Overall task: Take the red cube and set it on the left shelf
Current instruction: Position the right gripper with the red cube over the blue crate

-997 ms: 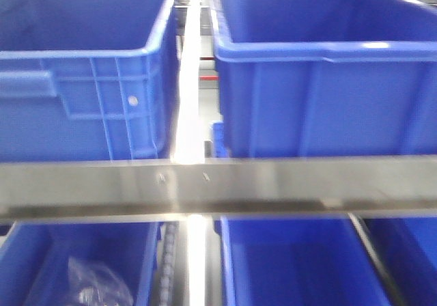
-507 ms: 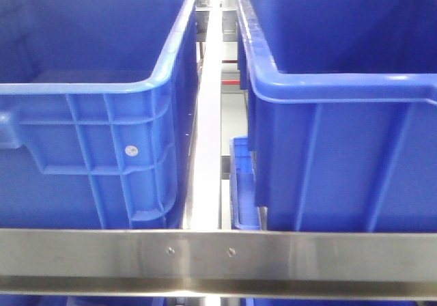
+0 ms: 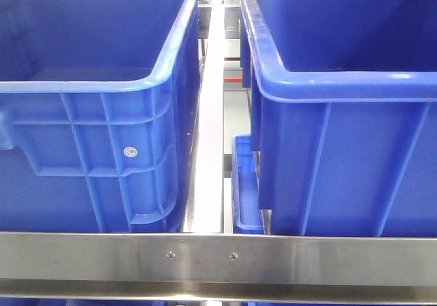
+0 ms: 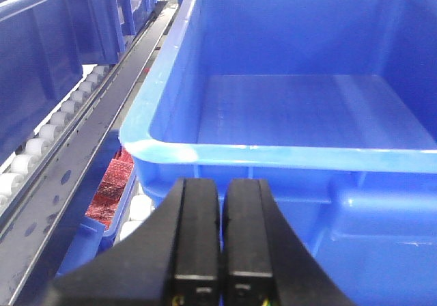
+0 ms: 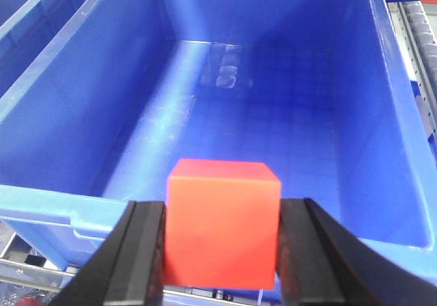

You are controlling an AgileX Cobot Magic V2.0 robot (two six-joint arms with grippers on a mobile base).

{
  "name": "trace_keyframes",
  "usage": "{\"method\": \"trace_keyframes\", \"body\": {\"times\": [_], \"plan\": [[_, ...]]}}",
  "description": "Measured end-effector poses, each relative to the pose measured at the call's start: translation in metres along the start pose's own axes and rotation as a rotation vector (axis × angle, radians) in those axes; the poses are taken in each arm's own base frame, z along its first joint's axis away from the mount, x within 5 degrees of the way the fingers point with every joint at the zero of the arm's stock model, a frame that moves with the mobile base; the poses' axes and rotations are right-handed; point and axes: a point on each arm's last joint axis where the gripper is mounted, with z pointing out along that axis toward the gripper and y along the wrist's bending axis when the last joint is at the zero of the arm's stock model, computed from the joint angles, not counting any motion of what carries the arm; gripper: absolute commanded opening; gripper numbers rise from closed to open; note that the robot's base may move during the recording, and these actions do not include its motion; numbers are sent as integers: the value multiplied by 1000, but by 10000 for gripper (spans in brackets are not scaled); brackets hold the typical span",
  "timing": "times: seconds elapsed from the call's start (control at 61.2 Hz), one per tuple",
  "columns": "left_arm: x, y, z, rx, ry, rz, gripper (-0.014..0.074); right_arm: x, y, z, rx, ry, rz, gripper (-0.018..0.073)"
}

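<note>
Blue crates, steel-grey left shelf [image 3: 328,261], one red cube [image 5: 222,220].
Left crate [image 3: 89,128] and right crate [image 3: 341,135] were solid royal blue, with the outer walls ribbed in the same blue. The left shelf's rail was brushed silver-grey, with two small grey screws [image 3: 171,255]. The red cube was plain bright orange-red, no markings. The crate floor [image 5: 287,135] behind it showed a faint square grid, blue on blue. Right pincer [image 5: 223,251] and left pincer [image 4: 222,244] were matte black. Rollers [image 4: 27,149] were white on a dark grey track [image 4: 75,162], with a red dark-speckled patch [image 4: 113,190] lower down.
</note>
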Motion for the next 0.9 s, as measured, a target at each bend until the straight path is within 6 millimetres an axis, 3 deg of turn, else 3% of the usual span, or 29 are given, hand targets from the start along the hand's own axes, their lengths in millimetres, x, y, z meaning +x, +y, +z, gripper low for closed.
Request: {"method": "trace_keyframes", "body": {"times": [0.637, 0.785, 0.899], "plan": [[0, 0, 0, 0, 0, 0, 102, -8, 1, 1, -8, -72, 0, 129], [0, 0, 0, 0, 0, 0, 102, -33, 3, 11, -7, -49, -1, 129], [0, 0, 0, 0, 0, 0, 102, -65, 6, 33, -3, 3, -2, 129]]}}
